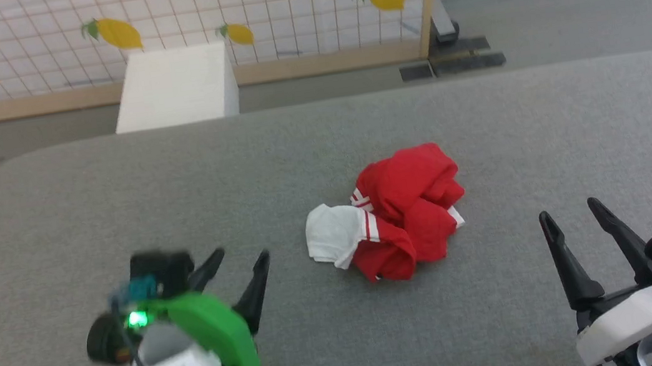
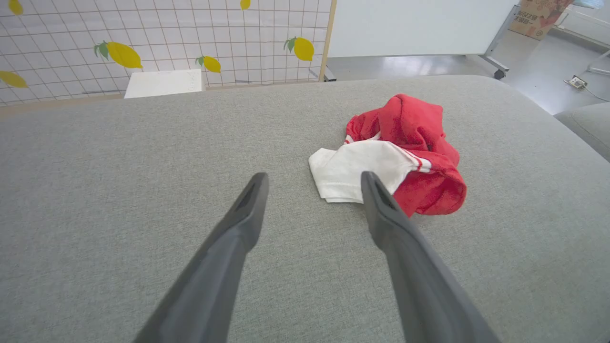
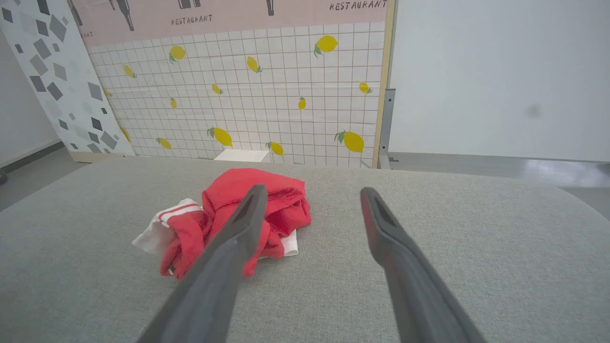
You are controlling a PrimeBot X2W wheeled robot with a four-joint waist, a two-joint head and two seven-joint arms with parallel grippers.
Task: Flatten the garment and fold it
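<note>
The garment (image 1: 396, 214) lies crumpled in a heap near the middle of the grey padded table (image 1: 83, 202), red cloth bunched up with a white sleeve sticking out on its left side. My left gripper (image 1: 240, 258) hovers open to the left of it, nothing between its fingers. In the left wrist view the garment (image 2: 395, 152) sits just beyond the right fingertip (image 2: 369, 183). My right gripper (image 1: 569, 211) stands open to the right of the heap, apart from it. Seen from the right wrist, the garment (image 3: 281, 205) lies ahead to the left, partly behind my left finger (image 3: 250, 205).
A white box (image 1: 178, 86) stands on the floor beyond the table's far edge. Behind it runs a tiled screen with lemon prints (image 1: 166, 21) on a wooden frame. Grey floor (image 1: 561, 7) lies to the far right.
</note>
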